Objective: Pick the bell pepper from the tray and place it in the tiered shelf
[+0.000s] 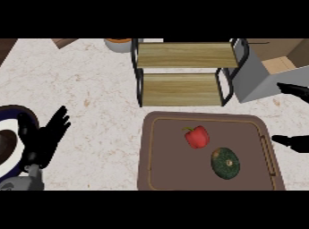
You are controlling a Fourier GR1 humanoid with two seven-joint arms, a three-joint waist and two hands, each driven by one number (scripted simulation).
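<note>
red bell pepper on tray; no readable writing.

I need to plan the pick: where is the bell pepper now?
In the head view, the red bell pepper lies on the brown tray, right of centre, just above-left of the dark green squash, below the tiered shelf.

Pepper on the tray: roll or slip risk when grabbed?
The pepper looks rounded and glossy, so it may slip or roll if nudged. It lies beside the squash, apart from it. The stem is up top, probably a poor hold.
</note>
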